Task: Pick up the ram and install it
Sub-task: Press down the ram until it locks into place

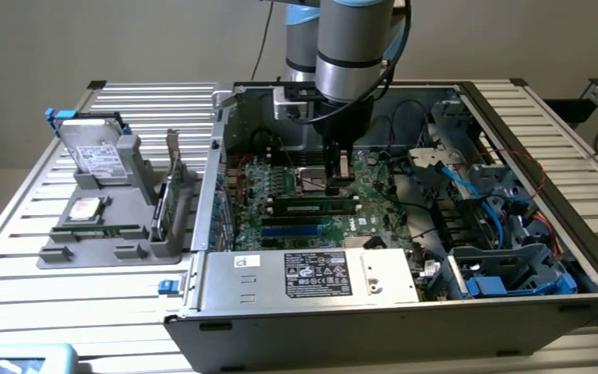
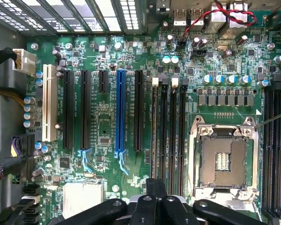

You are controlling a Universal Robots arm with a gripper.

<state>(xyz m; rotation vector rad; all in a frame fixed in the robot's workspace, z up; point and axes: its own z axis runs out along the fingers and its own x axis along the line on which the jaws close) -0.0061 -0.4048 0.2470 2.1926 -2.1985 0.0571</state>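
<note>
- Well off to the exterior view's left of the gripper (image 1: 339,178), a grey holder (image 1: 91,253) sat on the table (image 1: 8,265). It carried the hard drive (image 1: 96,152) and the expansion card (image 1: 174,183). I treated both as out of play.
- The ram (image 1: 310,207) stood on edge in a slot of the motherboard (image 1: 278,187), inside the open case (image 1: 382,327). It was below the gripper and a little nearer the exterior camera. The gripper hung over the end of the stick on the exterior view's right.
- In the wrist view the gripper (image 2: 156,187) lined up with the memory slots (image 2: 168,136). I could not tell whether it was apart, together or clamped on the ram.
- I read the step in hand as seating the stick. That called for a straight, square push down along the slot line, with no twist. A tilted stick would bind before the latches caught.
- Because the gripper sat over one end, I judged that end might go in first, so the far end needed watching.
- The processor socket (image 2: 222,161) lay just beside the slots, so I judged sideways drift risky.
- Further to the exterior view's right of the gripper, blue cables (image 1: 469,189) ran loose, near enough to the arm to keep an eye on.
</note>
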